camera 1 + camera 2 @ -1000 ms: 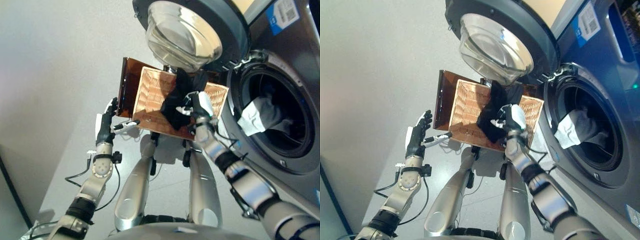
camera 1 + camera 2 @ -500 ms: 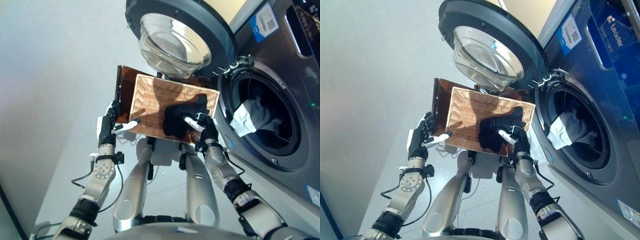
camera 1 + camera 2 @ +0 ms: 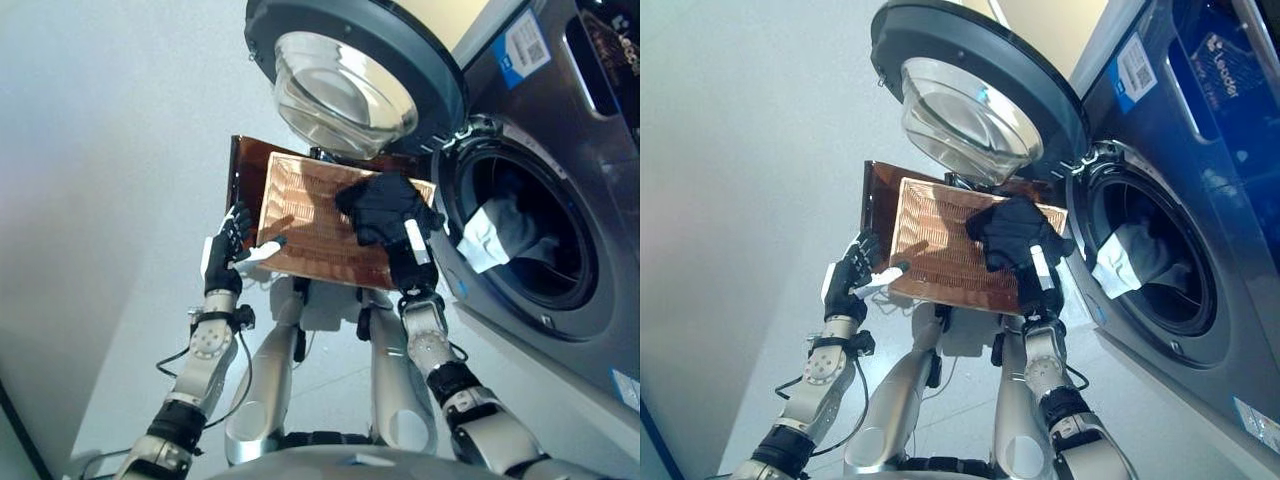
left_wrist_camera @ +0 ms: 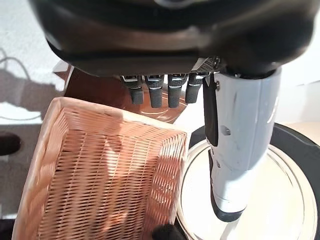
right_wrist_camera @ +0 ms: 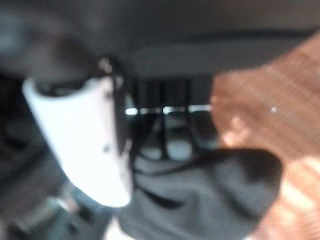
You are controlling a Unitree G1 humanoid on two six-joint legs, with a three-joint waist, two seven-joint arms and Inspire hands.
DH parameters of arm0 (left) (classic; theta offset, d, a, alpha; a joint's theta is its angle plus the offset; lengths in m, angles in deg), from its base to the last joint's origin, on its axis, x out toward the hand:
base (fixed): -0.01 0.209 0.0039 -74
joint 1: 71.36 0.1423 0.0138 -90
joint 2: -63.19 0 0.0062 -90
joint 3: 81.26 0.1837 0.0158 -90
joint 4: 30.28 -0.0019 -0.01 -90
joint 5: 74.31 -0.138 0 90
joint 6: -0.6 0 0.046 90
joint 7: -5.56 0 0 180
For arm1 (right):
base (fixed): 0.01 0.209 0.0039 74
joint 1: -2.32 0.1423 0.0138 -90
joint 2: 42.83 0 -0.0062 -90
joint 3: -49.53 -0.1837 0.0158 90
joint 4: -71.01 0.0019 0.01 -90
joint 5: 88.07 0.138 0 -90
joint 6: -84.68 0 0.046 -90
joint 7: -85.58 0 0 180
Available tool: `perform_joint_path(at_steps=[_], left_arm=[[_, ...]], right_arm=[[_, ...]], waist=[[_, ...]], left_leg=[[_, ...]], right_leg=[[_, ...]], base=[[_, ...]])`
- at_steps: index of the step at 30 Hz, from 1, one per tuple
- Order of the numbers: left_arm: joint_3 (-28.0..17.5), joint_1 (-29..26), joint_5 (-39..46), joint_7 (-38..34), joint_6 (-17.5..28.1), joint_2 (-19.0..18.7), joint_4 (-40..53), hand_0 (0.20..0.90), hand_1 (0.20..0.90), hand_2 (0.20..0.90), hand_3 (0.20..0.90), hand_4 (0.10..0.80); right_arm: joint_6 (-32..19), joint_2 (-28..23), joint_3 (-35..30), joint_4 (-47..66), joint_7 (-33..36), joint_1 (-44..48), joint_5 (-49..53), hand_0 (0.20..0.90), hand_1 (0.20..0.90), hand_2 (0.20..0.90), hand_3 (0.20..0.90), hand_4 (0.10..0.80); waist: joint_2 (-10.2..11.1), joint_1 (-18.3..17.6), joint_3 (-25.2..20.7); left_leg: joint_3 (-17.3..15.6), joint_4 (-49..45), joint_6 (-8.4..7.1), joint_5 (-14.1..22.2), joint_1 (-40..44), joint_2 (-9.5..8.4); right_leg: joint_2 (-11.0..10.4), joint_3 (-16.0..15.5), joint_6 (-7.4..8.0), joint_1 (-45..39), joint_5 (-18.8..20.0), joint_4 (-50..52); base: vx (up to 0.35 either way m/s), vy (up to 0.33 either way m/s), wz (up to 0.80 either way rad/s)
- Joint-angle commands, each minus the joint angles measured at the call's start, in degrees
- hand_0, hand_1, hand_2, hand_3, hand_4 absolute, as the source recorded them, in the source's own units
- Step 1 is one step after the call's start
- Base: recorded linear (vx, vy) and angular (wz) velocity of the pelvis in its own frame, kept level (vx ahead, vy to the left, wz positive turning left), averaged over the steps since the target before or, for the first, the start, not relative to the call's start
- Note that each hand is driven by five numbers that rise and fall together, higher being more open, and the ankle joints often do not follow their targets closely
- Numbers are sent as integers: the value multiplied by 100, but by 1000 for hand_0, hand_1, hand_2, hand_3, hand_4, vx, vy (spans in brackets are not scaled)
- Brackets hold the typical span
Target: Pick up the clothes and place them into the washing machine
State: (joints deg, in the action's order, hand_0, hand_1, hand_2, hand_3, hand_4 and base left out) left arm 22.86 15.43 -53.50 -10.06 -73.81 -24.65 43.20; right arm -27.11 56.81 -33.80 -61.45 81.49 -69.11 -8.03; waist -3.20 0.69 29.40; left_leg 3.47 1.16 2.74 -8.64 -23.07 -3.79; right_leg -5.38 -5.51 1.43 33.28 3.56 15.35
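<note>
A woven brown basket (image 3: pixel 310 215) sits on a dark brown stand in front of the washing machine (image 3: pixel 590 130). A black garment (image 3: pixel 383 203) is bunched at the basket's right end, near the drum opening (image 3: pixel 535 235). My right hand (image 3: pixel 410 250) is at the garment's near edge, fingers curled into the cloth and white-covered thumb lying on it; the right wrist view shows the garment (image 5: pixel 200 200) past the hand (image 5: pixel 85 140). My left hand (image 3: pixel 224 262) is open beside the basket's left edge, touching nothing; the left wrist view shows its hand (image 4: pixel 235 150) above the basket (image 4: pixel 100 190).
The round machine door (image 3: pixel 350 70) with its glass bowl stands swung open above the basket. A white cloth (image 3: pixel 487 235) and dark laundry lie inside the drum. Pale grey floor (image 3: pixel 100 200) spreads to the left.
My right hand carried the black garment from the basket's near middle to its far right end, closer to the drum. The left hand stayed by the basket. The camera shifted slightly.
</note>
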Motion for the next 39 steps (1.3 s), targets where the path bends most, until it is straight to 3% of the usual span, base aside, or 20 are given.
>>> perform_joint_path(at_steps=[1,10,21,34,39], left_arm=[[-164,298,191,144,673,50,106,900,900,900,900,800],[-146,376,513,235,784,125,72,900,900,900,900,800],[-39,384,538,144,822,132,-92,900,900,900,900,800],[33,535,421,277,816,-69,-54,900,900,900,900,800],[90,628,499,432,820,-214,246,900,900,900,900,800]], right_arm=[[-529,145,-225,483,-551,-552,482,200,200,200,200,300],[-866,277,-841,731,-709,-733,951,200,200,200,200,300],[-1430,81,-1688,42,83,36,868,200,200,200,200,300],[-1523,-1486,-2327,-1016,1167,1411,142,200,200,200,200,300],[-1367,-2435,-2287,-1630,1557,2146,-173,200,200,200,200,300]], waist=[[-40,39,-643],[-99,-79,-682],[-356,-98,-655],[-768,102,-971],[-893,233,-1025]], left_leg=[[-2,384,-154,379,141,-159],[-22,384,-158,424,165,-171],[-69,384,-142,450,167,-223],[-92,384,-167,439,148,-260],[-35,384,-231,439,109,-240]], right_leg=[[78,-21,169,490,-83,142],[97,50,180,452,-95,84],[117,170,153,457,-142,92],[100,235,100,467,-201,118],[100,183,66,469,-317,141]], base=[[28,12,-9],[19,6,-6],[2,6,-3],[7,-11,1],[-8,-68,9]])
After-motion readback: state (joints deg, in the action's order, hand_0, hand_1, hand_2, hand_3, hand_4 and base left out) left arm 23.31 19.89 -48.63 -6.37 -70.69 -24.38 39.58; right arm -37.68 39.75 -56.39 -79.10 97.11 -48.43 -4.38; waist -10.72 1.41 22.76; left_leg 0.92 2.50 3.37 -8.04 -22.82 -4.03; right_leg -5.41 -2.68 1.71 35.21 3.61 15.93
